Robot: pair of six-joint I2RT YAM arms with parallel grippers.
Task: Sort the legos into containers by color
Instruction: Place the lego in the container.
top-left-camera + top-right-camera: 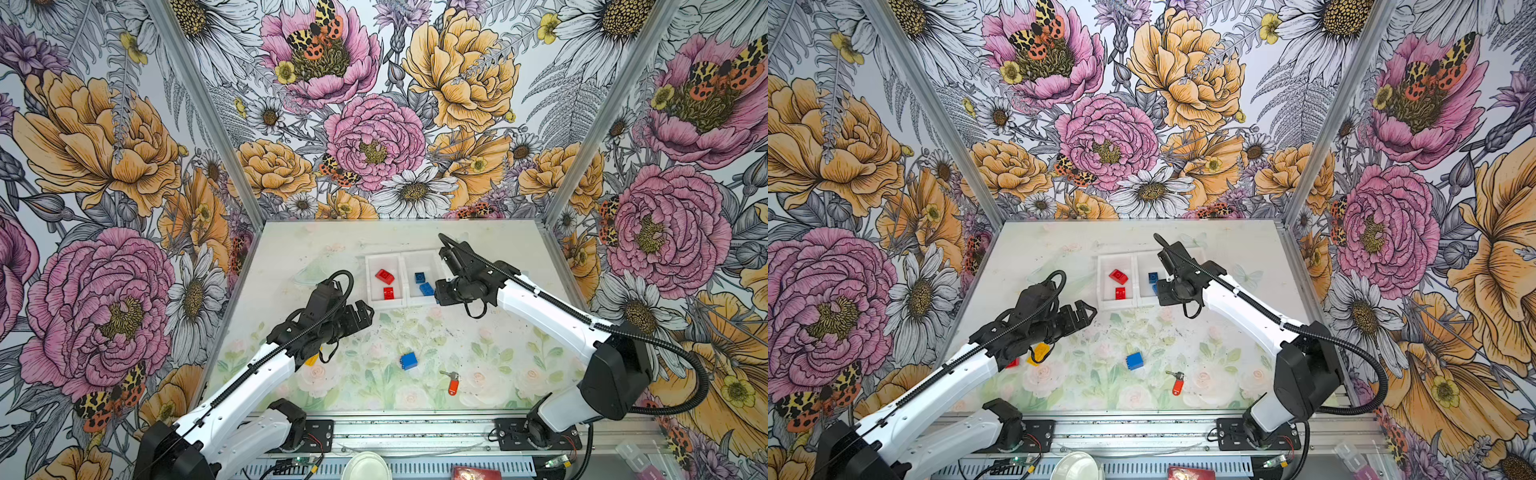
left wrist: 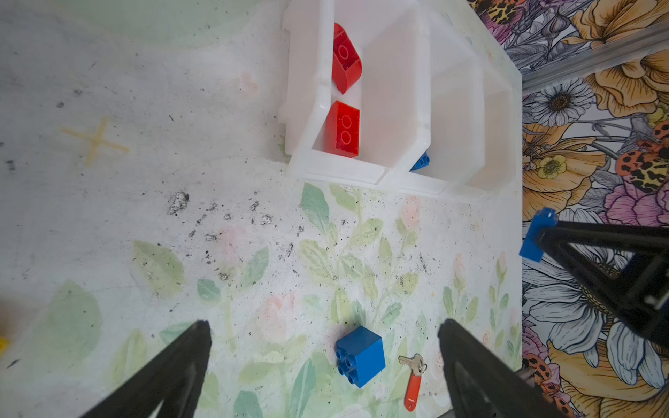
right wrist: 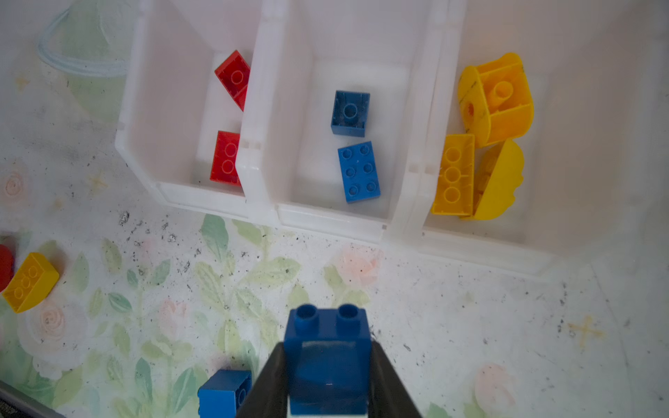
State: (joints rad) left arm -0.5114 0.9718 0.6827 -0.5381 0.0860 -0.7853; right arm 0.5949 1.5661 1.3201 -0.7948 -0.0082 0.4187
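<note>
Three joined white containers (image 3: 325, 220) sit at the table's back. Two red legos (image 3: 226, 159) lie in one, two blue (image 3: 358, 172) in the middle one and three yellow (image 3: 452, 175) in the third. My right gripper (image 3: 327, 347) is shut on a blue brick (image 3: 325, 362), just in front of the middle bin (image 1: 422, 301). My left gripper (image 2: 324, 325) hangs open above the table, holding nothing. A loose blue brick (image 1: 408, 360) lies mid-table. A yellow brick (image 1: 1038, 353) and a red one (image 1: 1012, 363) lie partly under my left arm.
An orange-red key tag with a key (image 1: 453, 384) lies right of the loose blue brick. A clear round dish (image 3: 83, 61) sits left of the bins. A white bowl (image 1: 368, 465) stands beyond the front rail. Floral walls close in three sides.
</note>
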